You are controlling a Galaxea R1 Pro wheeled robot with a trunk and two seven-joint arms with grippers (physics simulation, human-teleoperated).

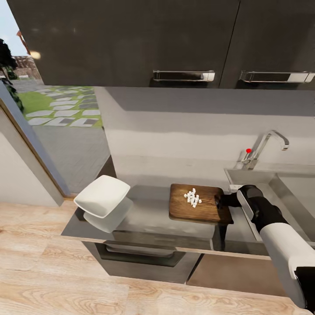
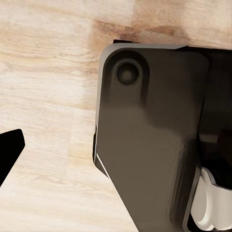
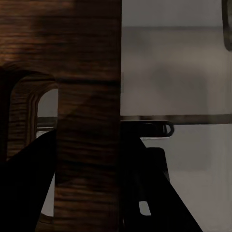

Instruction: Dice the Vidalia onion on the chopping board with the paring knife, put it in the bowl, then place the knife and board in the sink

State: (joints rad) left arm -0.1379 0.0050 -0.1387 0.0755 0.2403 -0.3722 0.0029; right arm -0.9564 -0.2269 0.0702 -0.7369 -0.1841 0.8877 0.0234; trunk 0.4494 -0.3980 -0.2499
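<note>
The brown chopping board [image 1: 199, 204] lies on the grey countertop [image 1: 148, 218], with a small heap of white diced onion [image 1: 192, 197] on it. My right gripper [image 1: 223, 200] is shut on the board's right short end, beside the sink [image 1: 291, 192]. In the right wrist view the board [image 3: 87, 96] stands between the two black fingers [image 3: 24, 193], next to its handle hole. The white squarish bowl [image 1: 103, 195] sits at the counter's left end. The paring knife is out of view. One black fingertip [image 2: 9, 150] of my left gripper hangs over the wood floor.
A chrome faucet [image 1: 267, 146] with a red knob stands behind the sink. Dark upper cabinets [image 1: 131, 39] hang over the counter. A doorway to a garden opens at the left. My own dark base [image 2: 150, 145] shows in the left wrist view.
</note>
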